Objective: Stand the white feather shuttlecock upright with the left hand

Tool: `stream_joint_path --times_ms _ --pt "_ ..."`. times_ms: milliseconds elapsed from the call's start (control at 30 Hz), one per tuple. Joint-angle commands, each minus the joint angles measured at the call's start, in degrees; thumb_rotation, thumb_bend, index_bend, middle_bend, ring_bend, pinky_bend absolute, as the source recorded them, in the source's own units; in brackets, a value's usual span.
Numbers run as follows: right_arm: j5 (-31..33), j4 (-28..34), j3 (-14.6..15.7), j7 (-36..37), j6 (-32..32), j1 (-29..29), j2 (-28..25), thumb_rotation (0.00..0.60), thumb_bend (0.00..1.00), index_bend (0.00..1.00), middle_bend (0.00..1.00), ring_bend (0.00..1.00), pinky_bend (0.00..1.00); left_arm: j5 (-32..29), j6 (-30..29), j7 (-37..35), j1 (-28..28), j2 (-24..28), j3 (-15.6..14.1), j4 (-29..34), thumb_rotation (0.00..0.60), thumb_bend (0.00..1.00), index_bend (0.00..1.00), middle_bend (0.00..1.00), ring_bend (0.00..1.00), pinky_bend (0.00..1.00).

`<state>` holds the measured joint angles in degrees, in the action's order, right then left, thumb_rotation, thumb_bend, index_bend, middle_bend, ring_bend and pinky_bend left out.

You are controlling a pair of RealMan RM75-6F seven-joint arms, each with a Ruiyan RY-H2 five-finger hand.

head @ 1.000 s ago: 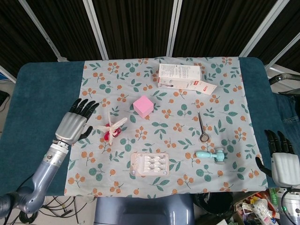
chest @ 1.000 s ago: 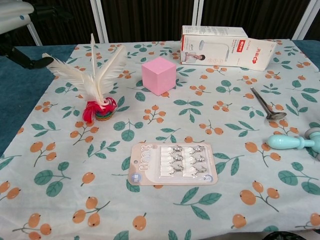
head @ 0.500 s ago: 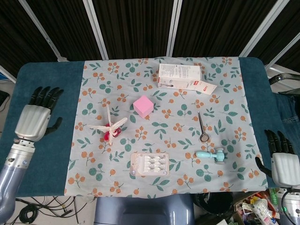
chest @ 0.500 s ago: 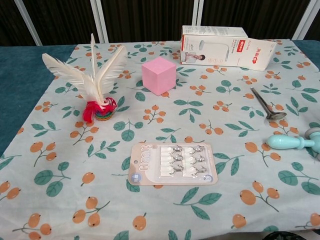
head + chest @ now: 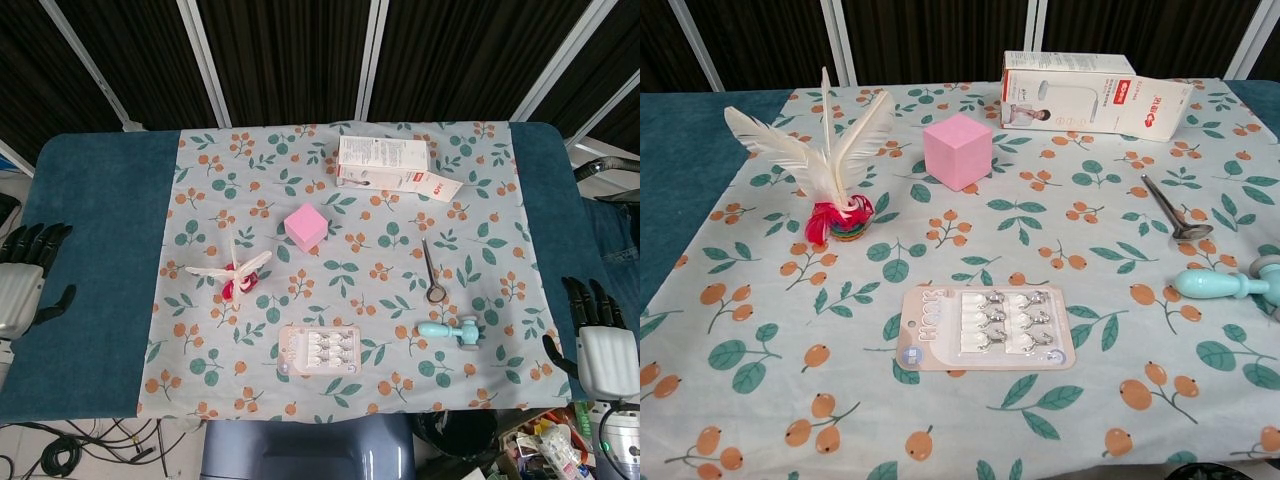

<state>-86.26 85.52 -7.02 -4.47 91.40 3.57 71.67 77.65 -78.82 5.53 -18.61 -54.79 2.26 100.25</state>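
Lighting: bright, even, overhead. Shadows: faint, soft, close under objects on the bench [image 5: 90,190]. Glare: none. Focus: sharp in both views; background dark. Edge distortion: slight in chest view.

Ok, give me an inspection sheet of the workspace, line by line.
Surface: teal table under a floral cloth.
Job's things: white feather shuttlecock upright on its red base, untouched.
Clutter: pink cube, white box, spoon, hook card, teal tool.
Hands: left hand open at the table's left edge; right hand open at the right edge.
Cables: a tangle on the floor.
Surroundings: dark slatted wall.
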Motion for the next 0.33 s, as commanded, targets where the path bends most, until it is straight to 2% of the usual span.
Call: stream_joint_path --times_ms 33,333 --pt "-0.1 0.06 -0.04 0.14 0.24 -0.08 -0.04 0.6 0.19 0.0 0.08 0.03 0.14 2.35 -2.8 -3.1 1.8 -2.7 -0.32 -3.11 0.6 0.38 0.05 0.06 0.0 0.0" --pt "-0.29 -0.01 -0.15 1.0 0.64 -0.19 -0.26 0.6 0.2 0.0 0.08 0.03 0.14 3.41 -5.47 -6.55 4.09 -7.03 0.19 -8.52 0.6 0.38 0.05 0.06 0.0 0.0"
